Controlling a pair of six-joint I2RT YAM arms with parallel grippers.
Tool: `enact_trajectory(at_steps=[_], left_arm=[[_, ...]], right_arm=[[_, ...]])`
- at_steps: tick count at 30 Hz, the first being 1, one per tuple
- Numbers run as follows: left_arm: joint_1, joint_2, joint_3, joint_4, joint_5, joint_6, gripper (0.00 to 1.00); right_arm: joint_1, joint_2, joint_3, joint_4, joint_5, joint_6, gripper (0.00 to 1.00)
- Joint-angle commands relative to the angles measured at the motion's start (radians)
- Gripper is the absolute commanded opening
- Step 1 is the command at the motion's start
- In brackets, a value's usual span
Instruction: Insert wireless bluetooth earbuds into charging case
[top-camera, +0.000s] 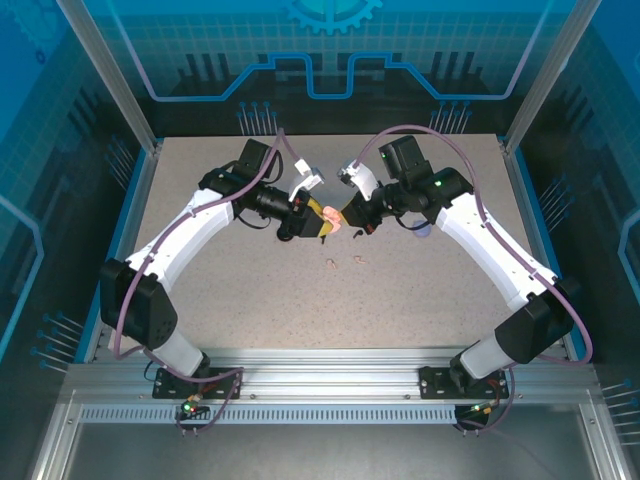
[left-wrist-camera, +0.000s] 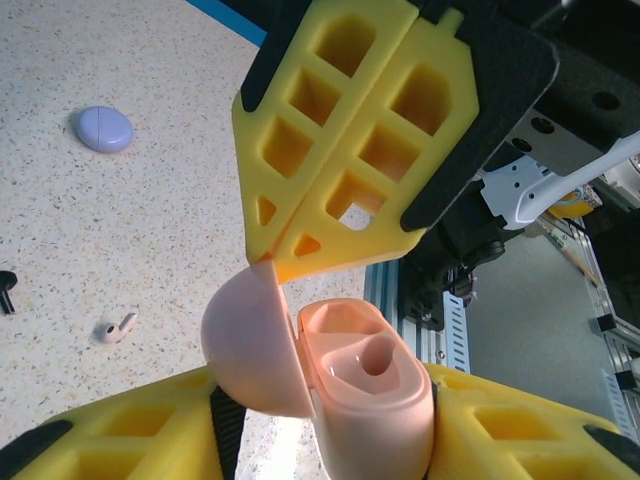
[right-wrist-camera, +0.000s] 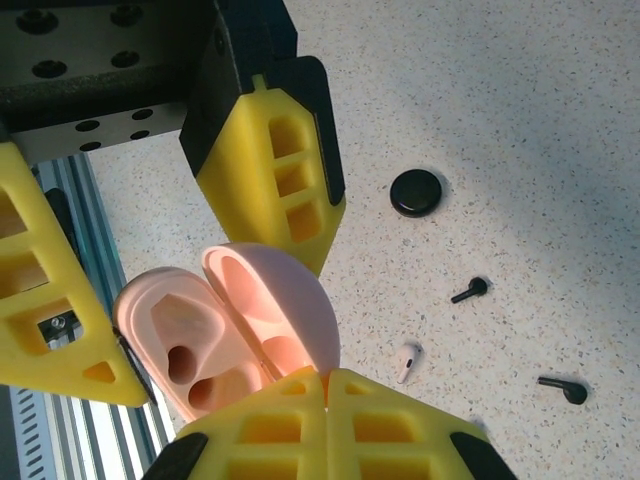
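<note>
Left gripper (left-wrist-camera: 322, 385) clamps the pink charging case (left-wrist-camera: 368, 405) by its body, we judge to steady it. Right gripper (right-wrist-camera: 328, 380), fingers pressed together, props the lid (left-wrist-camera: 250, 345) open. We find both wells empty. Two pale pink earbuds lie on the table (left-wrist-camera: 150, 230) beneath the grippers.

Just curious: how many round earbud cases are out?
3: an open pink case held in the left gripper, and a lilac case and a black case, both lying on the table. Others may be hidden.
</note>
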Motion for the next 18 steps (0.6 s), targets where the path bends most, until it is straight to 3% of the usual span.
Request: enact_trajectory(at_steps=[1, 6, 18], left_arm=[[0.005, 0.011, 0.013, -0.014, 0.044, 0.014, 0.42], [0.002, 0.013, 0.007, 0.004, 0.047, 0.001, 0.4], [-0.011, 0.012, -0.028, 0.072, 0.05, -0.04, 0.11]], right_arm=[[0.01, 0.007, 0.028, -0.014, 0.013, -0.011, 0.0], [0.01, 0.005, 0.025, -0.011, 0.013, -0.01, 0.0], [0.008, -0.004, 0.024, 0.017, 0.024, 0.015, 0.0]])
